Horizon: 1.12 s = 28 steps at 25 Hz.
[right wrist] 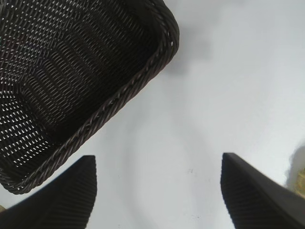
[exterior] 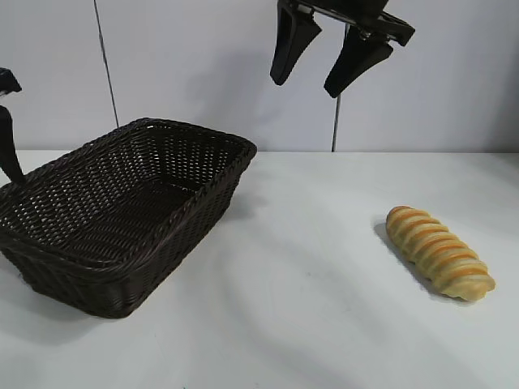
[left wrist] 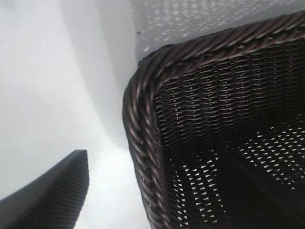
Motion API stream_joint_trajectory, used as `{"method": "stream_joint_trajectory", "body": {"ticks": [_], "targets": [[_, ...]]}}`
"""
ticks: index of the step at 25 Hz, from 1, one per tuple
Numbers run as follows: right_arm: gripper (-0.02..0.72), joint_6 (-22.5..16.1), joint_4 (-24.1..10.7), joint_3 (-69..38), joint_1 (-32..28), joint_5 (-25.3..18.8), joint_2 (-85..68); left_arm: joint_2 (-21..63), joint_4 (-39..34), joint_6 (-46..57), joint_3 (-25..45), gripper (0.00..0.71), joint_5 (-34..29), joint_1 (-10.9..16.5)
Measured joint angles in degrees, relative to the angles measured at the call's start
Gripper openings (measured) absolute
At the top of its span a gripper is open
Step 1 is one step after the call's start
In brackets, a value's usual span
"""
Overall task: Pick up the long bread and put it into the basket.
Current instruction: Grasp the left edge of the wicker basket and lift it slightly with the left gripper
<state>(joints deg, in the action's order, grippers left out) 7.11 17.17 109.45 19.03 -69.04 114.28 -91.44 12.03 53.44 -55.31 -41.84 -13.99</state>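
At the left edge of the exterior view the left hand shows only as a dark finger hanging just beside the near corner of the basket. Its wrist view looks down on the braided rim at that corner, with one ribbed finger over bare desk. Its fingers stand apart and hold nothing.

The basket, dark woven wicker with sloped sides, sits empty on the white desk, below and to the left of the right hand.

That hand hangs high over the middle of the desk, its two black fingers spread wide and pointing steeply down, with nothing between them. From its wrist camera the basket's corner lies ahead on one side, and only white desk shows between the pads.

The long bread, a golden ridged loaf with orange-brown stripes, lies flat on the desk well to the right of the right hand and far below it, angled across the surface. It is untouched and well apart from the basket.

The pick-up has not begun; the task appears to stand at the approach. The right hand is the nearer one to the loaf. The next move would likely call for it to travel right and down, turn so its fingers straddle the loaf across its narrow width, and close gently, since bread may crush under a hard squeeze. Then comes a lift and a carry leftward over the basket's rim.
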Motion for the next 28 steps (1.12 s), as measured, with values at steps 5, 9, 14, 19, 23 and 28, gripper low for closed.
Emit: {"method": "stream_joint_trajectory", "body": {"ticks": [5, 9, 14, 19, 23, 28], "targets": [[0.526, 0.00, 0.00, 0.00, 0.00, 0.00, 0.00, -0.26, -5.44, 7.40, 2.05, 0.540, -1.17, -0.90], [0.526, 0.00, 0.00, 0.00, 0.00, 0.00, 0.00, -0.43, -6.25, 9.76, 5.23, 0.540, 1.19, -0.90], [0.526, 0.00, 0.00, 0.00, 0.00, 0.06, 0.00, -0.43, -6.39, 9.93, 6.00, 0.540, 4.19, -0.90], [0.526, 0.00, 0.00, 0.00, 0.00, 0.06, 0.00, -0.43, -6.39, 10.05, 6.00, 0.540, 6.91, -0.90], [0.526, 0.00, 0.00, 0.00, 0.00, 0.06, 0.00, -0.64, -6.08, 10.05, 6.00, 0.540, 9.41, -0.90], [0.526, 0.00, 0.00, 0.00, 0.00, 0.06, 0.00, -3.56, -5.13, 9.86, 6.00, 0.540, 10.05, -0.96]]}}
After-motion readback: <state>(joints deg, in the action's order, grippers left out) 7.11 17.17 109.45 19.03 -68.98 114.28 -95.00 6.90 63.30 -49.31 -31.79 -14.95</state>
